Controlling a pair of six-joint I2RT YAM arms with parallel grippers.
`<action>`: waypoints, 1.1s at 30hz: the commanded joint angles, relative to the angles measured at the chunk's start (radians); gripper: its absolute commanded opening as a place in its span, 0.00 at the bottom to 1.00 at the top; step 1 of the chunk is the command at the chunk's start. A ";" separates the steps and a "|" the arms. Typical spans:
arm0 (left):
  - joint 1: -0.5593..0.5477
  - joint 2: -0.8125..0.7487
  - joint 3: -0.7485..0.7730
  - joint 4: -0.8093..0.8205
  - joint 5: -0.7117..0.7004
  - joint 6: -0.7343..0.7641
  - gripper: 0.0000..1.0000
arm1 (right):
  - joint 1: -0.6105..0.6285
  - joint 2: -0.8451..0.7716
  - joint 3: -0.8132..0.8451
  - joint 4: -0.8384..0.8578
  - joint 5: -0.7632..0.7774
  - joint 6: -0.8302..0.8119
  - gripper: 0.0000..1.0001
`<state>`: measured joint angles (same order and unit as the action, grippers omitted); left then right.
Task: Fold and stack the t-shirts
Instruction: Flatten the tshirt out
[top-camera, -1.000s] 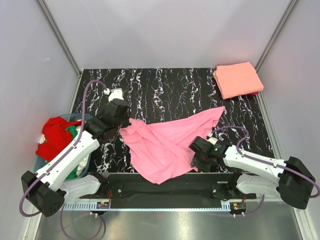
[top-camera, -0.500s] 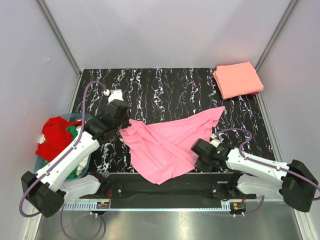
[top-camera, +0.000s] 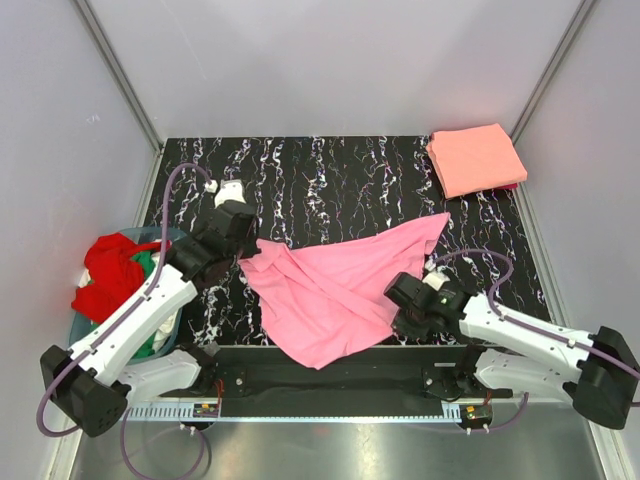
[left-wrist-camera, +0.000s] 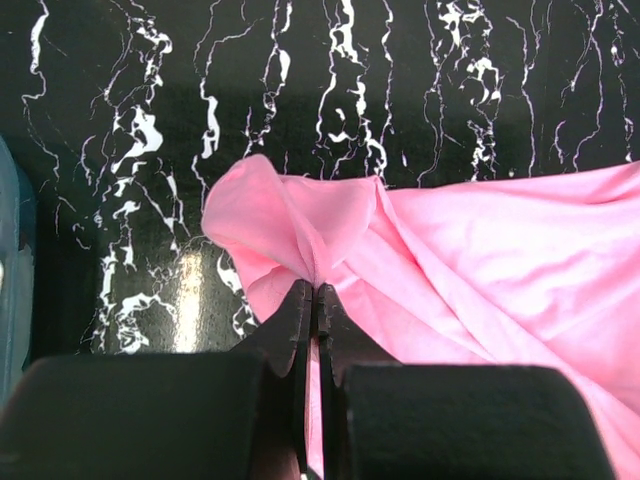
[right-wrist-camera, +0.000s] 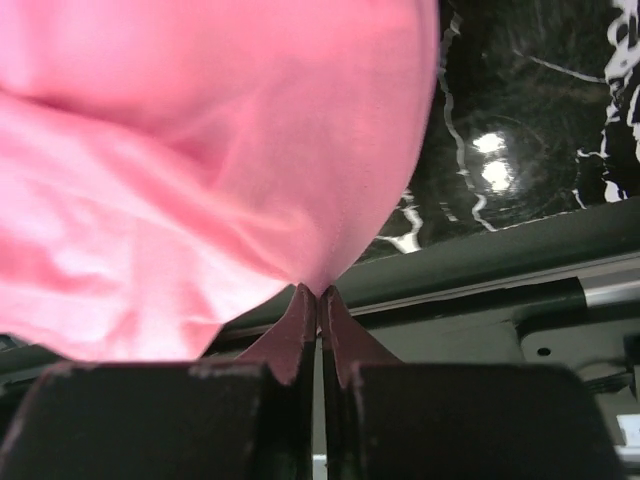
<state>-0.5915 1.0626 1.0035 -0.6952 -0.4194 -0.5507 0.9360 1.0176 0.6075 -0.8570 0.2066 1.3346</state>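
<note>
The pink t-shirt (top-camera: 335, 285) lies unfolded and wrinkled across the middle, one corner reaching the near edge. A salmon-orange t-shirt (top-camera: 476, 158) sits folded flat in the far right corner. A red t-shirt (top-camera: 110, 270) and a green t-shirt (top-camera: 148, 260) lie heaped beyond the left edge.

I work in a robot lab test cell.
Plain pale walls (top-camera: 330, 60) on aluminium posts (top-camera: 120, 75) box in my black marbled table (top-camera: 330, 170); a perforated metal rail (top-camera: 330, 412) lines its near edge.

Bubblegum pink cloth t-shirt (top-camera: 340, 285) soft, matt, creased; beneath it, black white-veined marble-look tabletop (top-camera: 330, 180) glossy, catching light glare.
</note>
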 joint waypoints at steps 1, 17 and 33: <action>0.005 -0.052 0.064 -0.036 -0.022 0.001 0.00 | 0.012 -0.033 0.167 -0.118 0.114 -0.034 0.00; 0.004 -0.208 0.806 -0.282 0.011 0.282 0.00 | 0.012 -0.088 1.204 -0.258 0.404 -0.716 0.00; 0.005 -0.277 1.070 -0.027 0.243 0.589 0.00 | 0.012 -0.237 1.298 0.206 0.338 -1.218 0.00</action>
<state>-0.5896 0.7128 2.0254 -0.8032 -0.1570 -0.0685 0.9428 0.7036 1.8896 -0.7715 0.4625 0.2653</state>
